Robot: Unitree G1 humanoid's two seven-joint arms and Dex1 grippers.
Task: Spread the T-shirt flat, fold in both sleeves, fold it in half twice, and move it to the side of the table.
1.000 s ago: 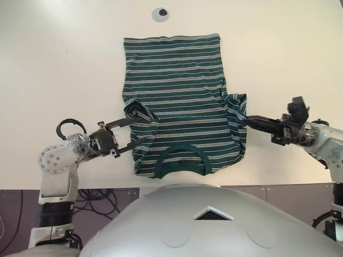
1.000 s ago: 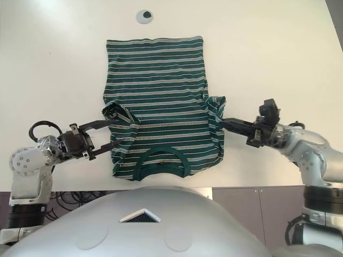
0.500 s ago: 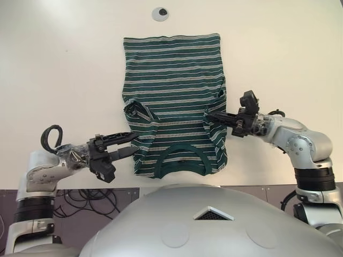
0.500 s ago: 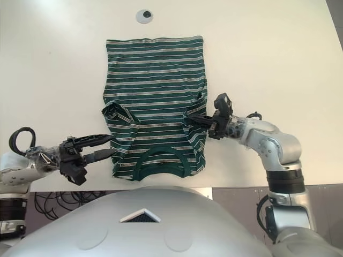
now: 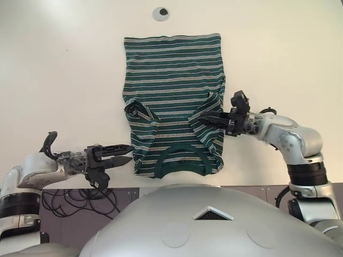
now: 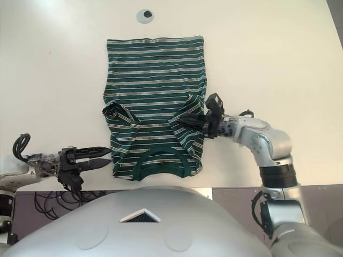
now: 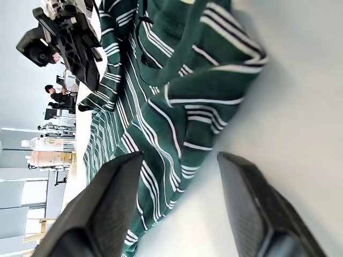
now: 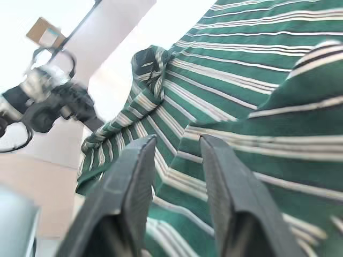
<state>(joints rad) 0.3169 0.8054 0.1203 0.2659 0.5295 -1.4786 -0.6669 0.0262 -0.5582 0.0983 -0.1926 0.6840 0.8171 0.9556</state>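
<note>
**A:** Where's the T-shirt (image 5: 171,69)?

**B:** It's flat on the white tabletop (image 5: 64,64), collar nearest the robot and hem at the far side. The left sleeve (image 5: 136,110) is folded in and a bit bunched.

**A:** And the claws?

**B:** The right claw (image 5: 202,119) is over the chest. It's opening at the right sleeve (image 5: 211,133). The left claw (image 5: 130,152) is partly open and empty, just beside the shirt's near left edge.

**A:** How will it handle?

**B:** It's a light, limp knit, so I'd expect it to drag and wrinkle rather than hold its shape. I'd pinch it at the hems or seam corners, low to the tabletop, and take both sides together for the halving.
</note>
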